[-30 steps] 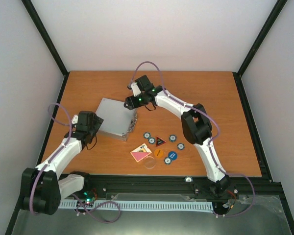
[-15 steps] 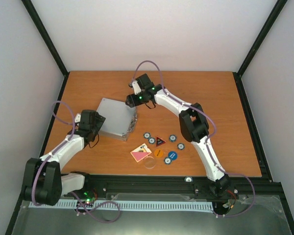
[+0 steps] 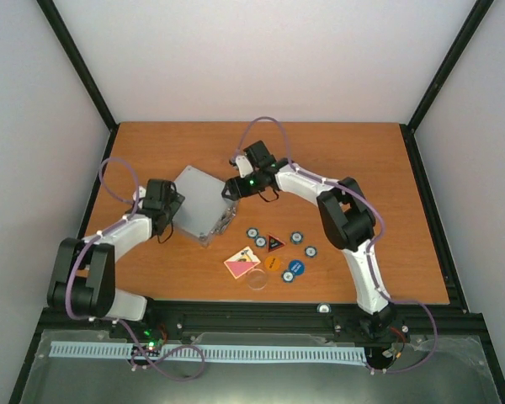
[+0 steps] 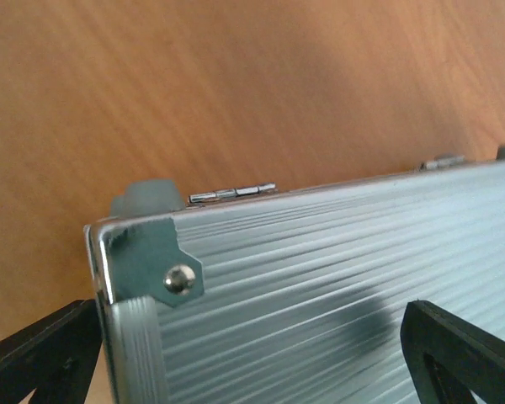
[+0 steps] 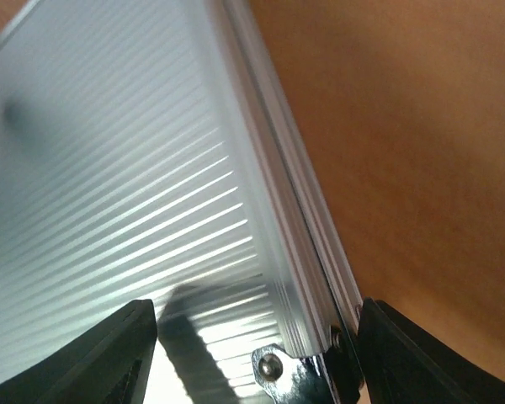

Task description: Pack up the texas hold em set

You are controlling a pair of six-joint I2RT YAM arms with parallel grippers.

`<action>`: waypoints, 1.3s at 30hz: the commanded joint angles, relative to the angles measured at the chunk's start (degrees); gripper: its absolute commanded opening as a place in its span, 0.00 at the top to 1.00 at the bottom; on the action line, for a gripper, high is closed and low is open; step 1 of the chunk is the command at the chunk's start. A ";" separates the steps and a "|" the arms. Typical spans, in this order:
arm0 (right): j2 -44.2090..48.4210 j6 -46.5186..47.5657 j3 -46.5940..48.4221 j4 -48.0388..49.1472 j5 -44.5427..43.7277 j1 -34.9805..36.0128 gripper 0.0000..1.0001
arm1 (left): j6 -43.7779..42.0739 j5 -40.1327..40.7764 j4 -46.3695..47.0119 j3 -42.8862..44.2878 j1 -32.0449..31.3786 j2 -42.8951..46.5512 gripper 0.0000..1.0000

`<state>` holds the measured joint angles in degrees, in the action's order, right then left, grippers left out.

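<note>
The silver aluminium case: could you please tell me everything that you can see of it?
The silver ribbed aluminium case lies closed and flat on the wooden table, turned diagonally. It has chrome riveted corners and small hinges. The left gripper straddles its left corner, the right gripper its far right corner; contact unclear.

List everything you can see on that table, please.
aluminium case: one, silver, closed, left of centre.
poker chips: five, blue-white, scattered right of case.
triangle: one, red-black, among the chips.
card deck: one, pink, near front.
orange disc: one, beside the deck.
blue disc: one, right of the orange.
clear disc: one, nearest the front.
table: one, brown wood.
left gripper: black, open, at case's left corner.
right gripper: black, jaws apart, at case's right corner.
</note>
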<state>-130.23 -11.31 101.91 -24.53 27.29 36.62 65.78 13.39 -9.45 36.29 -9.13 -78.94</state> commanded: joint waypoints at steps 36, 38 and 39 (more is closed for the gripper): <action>32.71 -7.02 -43.41 18.19 0.70 2.95 0.35 | -21.65 -0.01 -15.49 17.16 -0.45 9.92 0.00; 31.13 -7.51 -43.57 20.31 1.96 3.09 0.38 | -21.91 -0.13 -15.53 16.32 -0.45 11.80 0.00; 30.18 -7.65 -43.39 20.84 2.15 3.10 0.39 | -21.99 -0.21 -15.56 16.03 -0.45 12.62 0.00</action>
<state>-97.86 -17.63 58.48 -11.73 25.58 39.13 45.89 14.39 -23.03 53.54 -9.19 -69.36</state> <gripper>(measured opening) 0.629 0.998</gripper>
